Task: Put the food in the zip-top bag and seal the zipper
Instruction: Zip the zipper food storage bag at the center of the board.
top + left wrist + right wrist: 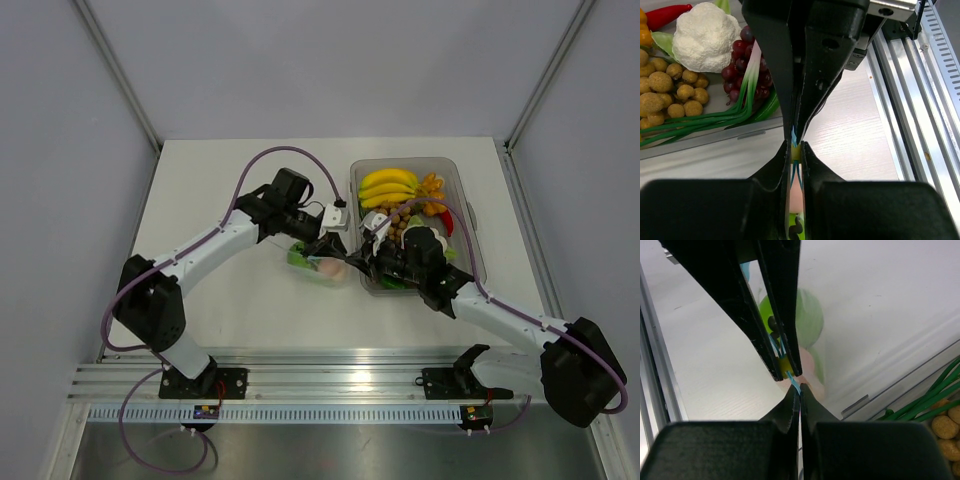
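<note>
Holding the bag [322,262] at mid-frame over the bench [220,300], just left of the tub [470,232], with green piece [809,320] and pink piece [811,365] inside. Clamped on the zipper [795,385] with left claw [796,150] and right claw [799,392], tips facing, nearly touching. Filling the tub at upper right: bananas [388,185], grapes [737,67], cauliflower [702,37].

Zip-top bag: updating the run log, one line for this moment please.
zip-top bag: food inside, beside tub | left fingers: shut on zipper | right fingers: shut on zipper
</note>
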Available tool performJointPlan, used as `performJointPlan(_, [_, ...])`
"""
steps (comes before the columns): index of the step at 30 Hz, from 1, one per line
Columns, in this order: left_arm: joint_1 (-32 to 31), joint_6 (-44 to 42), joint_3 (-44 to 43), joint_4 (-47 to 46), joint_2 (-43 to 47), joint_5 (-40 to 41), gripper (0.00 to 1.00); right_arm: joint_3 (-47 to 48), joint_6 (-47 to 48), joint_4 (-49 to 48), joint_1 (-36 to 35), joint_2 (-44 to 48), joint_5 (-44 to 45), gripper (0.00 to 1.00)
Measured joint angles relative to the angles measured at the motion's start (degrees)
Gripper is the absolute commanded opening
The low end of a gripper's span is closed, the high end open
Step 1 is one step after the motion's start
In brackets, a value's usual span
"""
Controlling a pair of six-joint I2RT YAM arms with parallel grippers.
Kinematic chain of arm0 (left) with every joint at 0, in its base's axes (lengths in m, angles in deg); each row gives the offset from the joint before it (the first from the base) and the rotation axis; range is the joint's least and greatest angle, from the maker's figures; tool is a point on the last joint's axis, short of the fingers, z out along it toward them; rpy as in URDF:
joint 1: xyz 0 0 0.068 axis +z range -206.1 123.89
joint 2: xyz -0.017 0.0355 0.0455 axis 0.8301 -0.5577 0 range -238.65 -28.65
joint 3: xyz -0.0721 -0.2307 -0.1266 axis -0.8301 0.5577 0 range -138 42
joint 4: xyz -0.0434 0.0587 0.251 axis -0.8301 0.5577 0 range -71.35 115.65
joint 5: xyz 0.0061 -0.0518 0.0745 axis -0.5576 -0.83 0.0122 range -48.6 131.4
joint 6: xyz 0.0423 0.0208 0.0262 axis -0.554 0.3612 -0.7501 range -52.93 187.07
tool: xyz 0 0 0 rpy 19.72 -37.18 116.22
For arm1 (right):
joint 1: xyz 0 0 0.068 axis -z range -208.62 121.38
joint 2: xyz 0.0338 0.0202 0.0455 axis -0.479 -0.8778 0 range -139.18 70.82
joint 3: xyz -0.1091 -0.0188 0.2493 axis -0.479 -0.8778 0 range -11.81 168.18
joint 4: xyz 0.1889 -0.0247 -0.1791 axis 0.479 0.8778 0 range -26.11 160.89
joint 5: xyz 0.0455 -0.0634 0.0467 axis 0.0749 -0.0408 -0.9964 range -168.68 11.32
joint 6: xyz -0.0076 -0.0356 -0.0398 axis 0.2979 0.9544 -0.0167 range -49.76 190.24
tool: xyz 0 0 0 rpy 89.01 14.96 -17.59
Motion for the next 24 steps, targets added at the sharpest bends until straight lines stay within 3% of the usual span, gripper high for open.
performJointPlan(15, [4.02,4.42,6.95,-0.59,5.57,1.97,0.00,-2.93,-5.60,-7.52,-0.17,0.09,7.82,0.00])
performJointPlan(24, [9.33,10.10,16.06,-4.48,15.02,4.92,0.00,-3.39,-7.02,-8.98,-0.17,0.09,10.45,0.00])
